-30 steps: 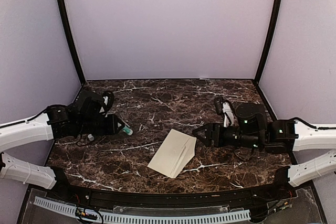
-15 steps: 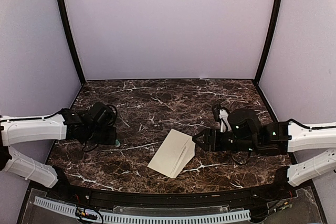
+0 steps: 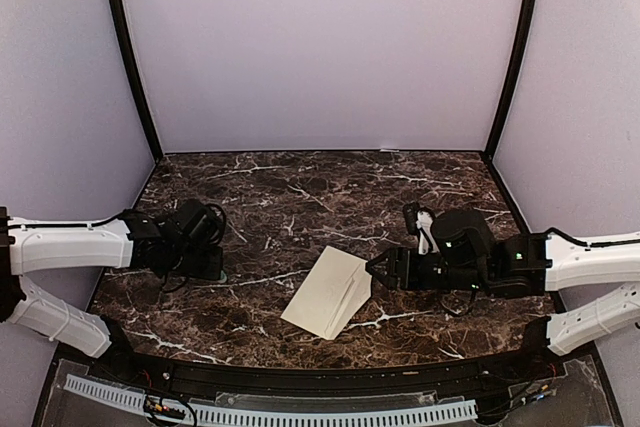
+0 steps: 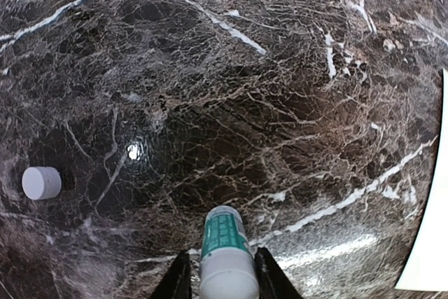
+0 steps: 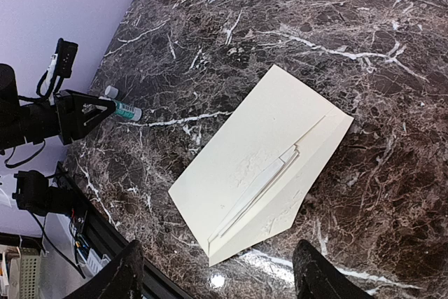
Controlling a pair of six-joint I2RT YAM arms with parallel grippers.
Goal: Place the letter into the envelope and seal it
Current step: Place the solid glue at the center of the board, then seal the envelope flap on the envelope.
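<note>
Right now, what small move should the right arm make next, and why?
Probably lower the right tool onto the tip of the flap of the envelope and start folding it over. The flap lies open, pointing at that tool, whose jaws stand open just short of it. The left tool is far off, around the glue stick. Whether glue is applied cannot be told.

A cream envelope (image 3: 328,292) lies on the dark marble counter (image 3: 300,197) (tilted, flap side facing right). The right end effector (image 3: 374,269) sits just right of it, jaws apart; the left end effector (image 3: 214,265) is well to its left.
</note>
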